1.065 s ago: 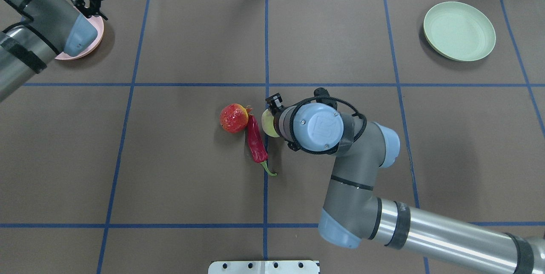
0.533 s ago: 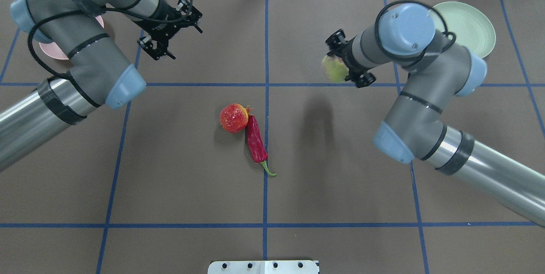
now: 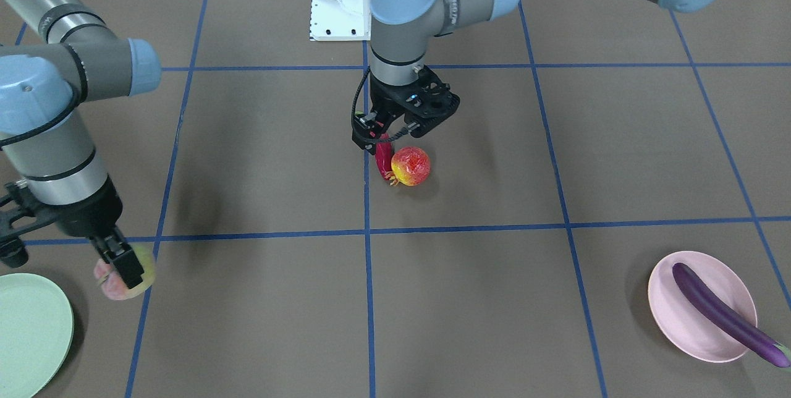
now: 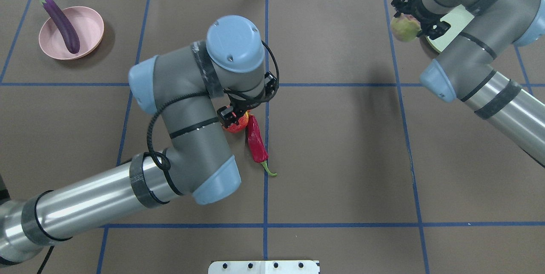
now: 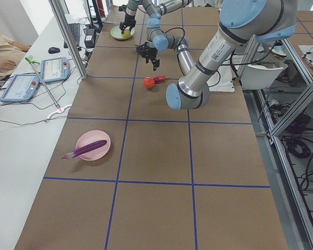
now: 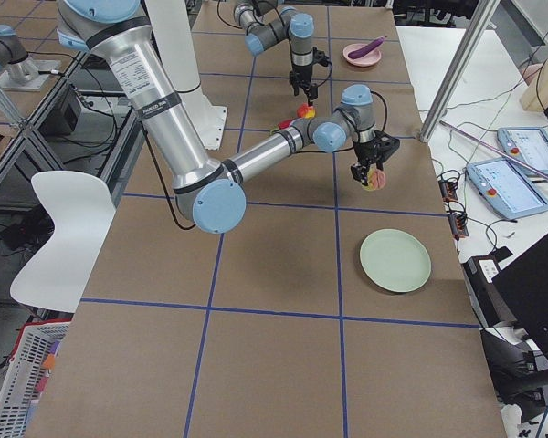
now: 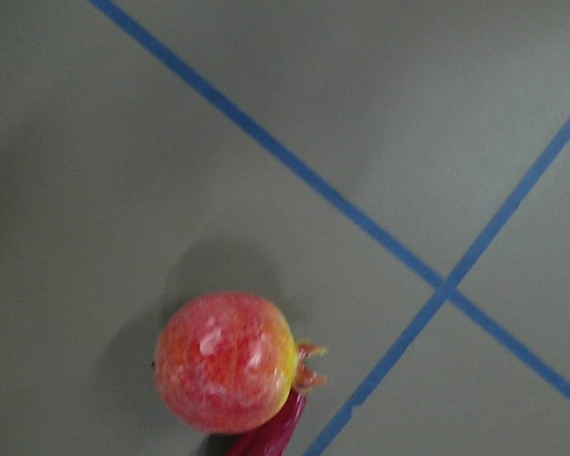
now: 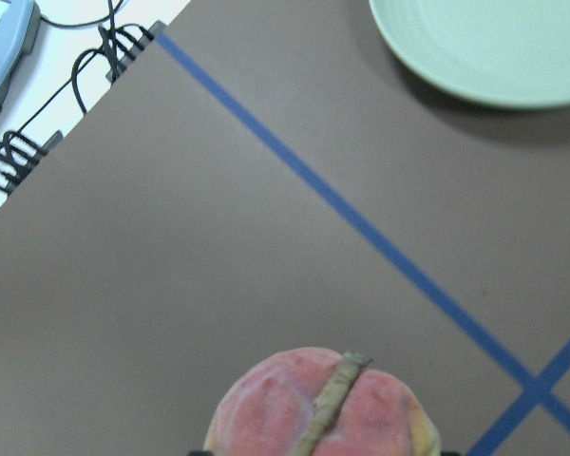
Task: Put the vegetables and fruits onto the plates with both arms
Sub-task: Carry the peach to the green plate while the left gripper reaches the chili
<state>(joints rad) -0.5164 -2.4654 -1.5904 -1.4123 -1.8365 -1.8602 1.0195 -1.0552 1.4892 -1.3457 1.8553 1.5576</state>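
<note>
Left gripper (image 3: 395,132) points straight down with its jaws spread and nothing between them. It hangs a little above the table (image 3: 494,299), touching nothing. Pomegranate (image 3: 411,165) sits directly under it, resting on the table; the left wrist view shows the whole fruit with no fingers in frame. Chili pepper (image 4: 256,140) lies flat right against the pomegranate, its tip end under the gripper and its green stem pointing away toward the robot base. From the front only the chili's stem end is hidden behind the gripper body. Right gripper (image 3: 120,265) is clamped on the peach (image 3: 126,280), one finger on each side, with the fruit held clear of the table and its shadow off to the side. Right wrist view shows the peach pressed up at the bottom of frame, stem line facing the camera. Mint green plate (image 3: 25,324) is near this gripper but not under it, and the peach is off to one side of the rim. Overhead, the right arm covers part of that plate. Pink plate (image 3: 673,311) is well apart from both grippers, out at the left arm's far corner. Eggplant (image 3: 720,311) lies across it, with the cap end sticking out past the rim.
</note>
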